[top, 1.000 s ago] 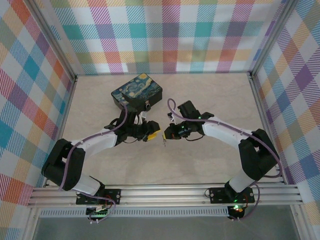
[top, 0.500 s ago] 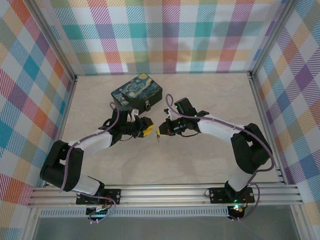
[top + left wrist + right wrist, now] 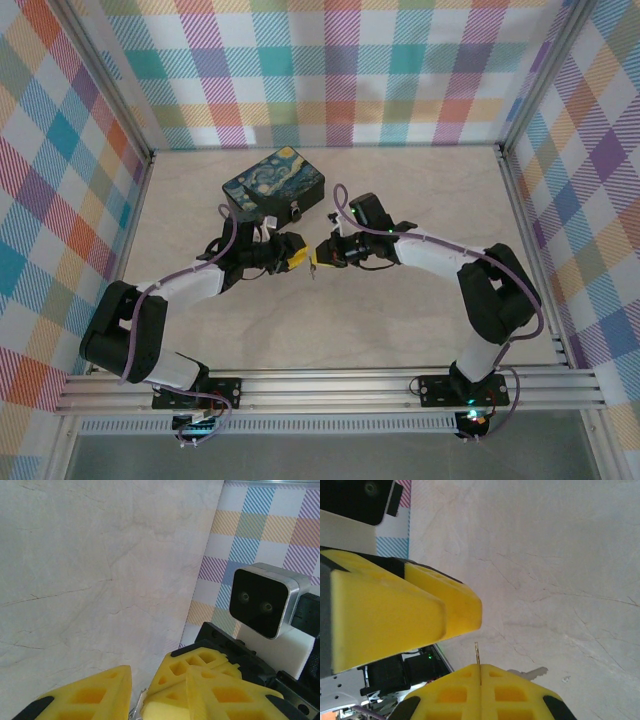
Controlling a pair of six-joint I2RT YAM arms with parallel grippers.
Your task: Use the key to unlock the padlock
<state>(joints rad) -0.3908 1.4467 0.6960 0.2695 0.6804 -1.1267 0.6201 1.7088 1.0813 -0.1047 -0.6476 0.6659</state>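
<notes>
Night-sky box point(image 3: 273, 183) sits on counter point(image 3: 400, 330). Left gripper point(image 3: 292, 256) just nearward of box; its jaws stand partly open. Padlock point(image 3: 296, 211) against box's near face. Right gripper point(image 3: 318, 259) near-right of box, jaws clenched on key point(image 3: 532, 672), close beside left gripper.

No text, label, brand name, number or sign can be read in any of the views. The box point(image 3: 273, 181) is printed with a swirling blue-yellow night sky, but no lettering can be made out on it. The padlock point(image 3: 297, 212) is seen too small for any marking to be told.
</notes>
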